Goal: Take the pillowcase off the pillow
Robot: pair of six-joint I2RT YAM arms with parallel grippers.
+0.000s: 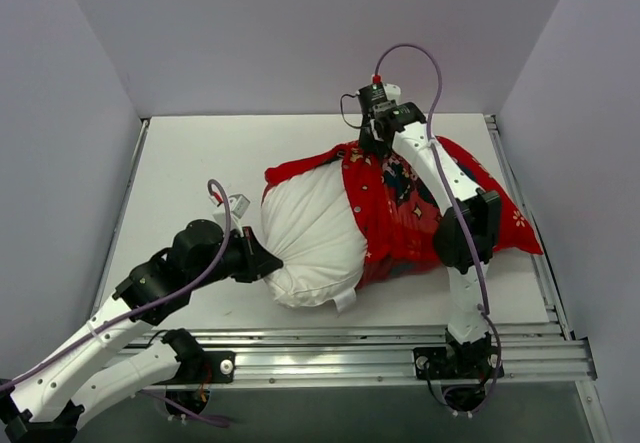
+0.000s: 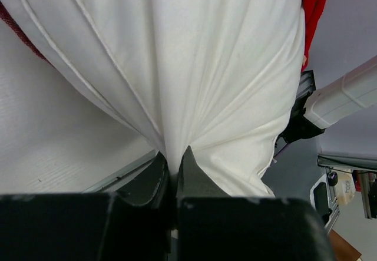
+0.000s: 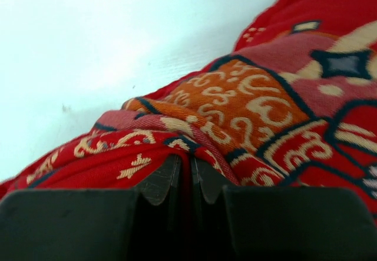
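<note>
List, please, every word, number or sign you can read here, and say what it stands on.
Nothing reads clearly.
Red printed fabric pillowcase: gold marks too small or blurred to read.
Small white tag on the plump white pillow: no legible print.
Pale object at the left wrist view's right edge: blurred marks, unreadable.

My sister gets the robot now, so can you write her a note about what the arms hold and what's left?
The left gripper is shut on a bunched end of the plump plain white pillow.
The right gripper is shut on a fold of the bright red printed fabric pillowcase, at its far edge.
Both things lie on the white table. The pillow's left part is bare, its right part inside the cover.
Done: roughly half covered.
Left: pull the cover on until the pillow is fully inside.
</note>
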